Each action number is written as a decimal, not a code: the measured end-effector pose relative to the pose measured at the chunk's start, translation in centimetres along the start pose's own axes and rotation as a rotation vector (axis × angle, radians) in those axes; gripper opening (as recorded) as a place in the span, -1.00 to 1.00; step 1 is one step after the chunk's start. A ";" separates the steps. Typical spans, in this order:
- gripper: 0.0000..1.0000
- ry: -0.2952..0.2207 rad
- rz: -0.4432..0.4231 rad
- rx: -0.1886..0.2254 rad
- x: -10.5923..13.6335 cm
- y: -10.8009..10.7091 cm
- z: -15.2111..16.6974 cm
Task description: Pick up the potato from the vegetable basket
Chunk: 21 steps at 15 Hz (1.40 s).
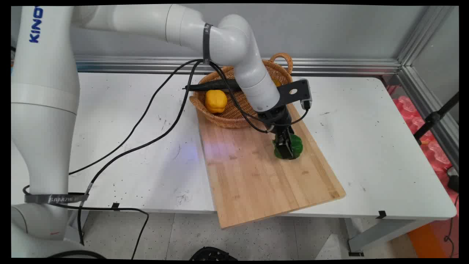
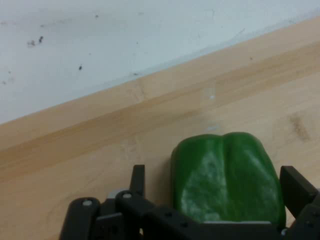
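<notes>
Jaws [image 2: 212, 187] sit wide around my shiny, bumpy green pepper [image 2: 225, 177], which rests on the smooth wooden board [image 1: 256, 176] on the white desk [image 1: 366, 146]. Behind, a round woven basket [image 1: 234, 117] holds a yellow pepper [image 1: 215, 101].

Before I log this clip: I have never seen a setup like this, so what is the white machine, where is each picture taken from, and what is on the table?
The white machine is a robot arm; its black two-finger gripper is its hand. The wide picture comes from a fixed camera above the table's near side. The close one comes from a camera on the hand, looking along the fingers.

On the white table lies a wooden cutting board. A wicker basket sits at its far end, holding a yellow pepper. A green pepper rests on the board between the gripper's fingers, one finger on each side. Whether they touch it cannot be told.
</notes>
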 end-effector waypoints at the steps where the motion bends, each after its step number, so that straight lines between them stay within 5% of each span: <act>1: 1.00 0.004 -0.001 0.003 0.0 0.0 -0.2; 10: 1.00 0.041 -0.058 0.026 -0.4 1.0 -7.8; 21: 1.00 0.033 -0.234 0.095 -5.1 1.8 -20.1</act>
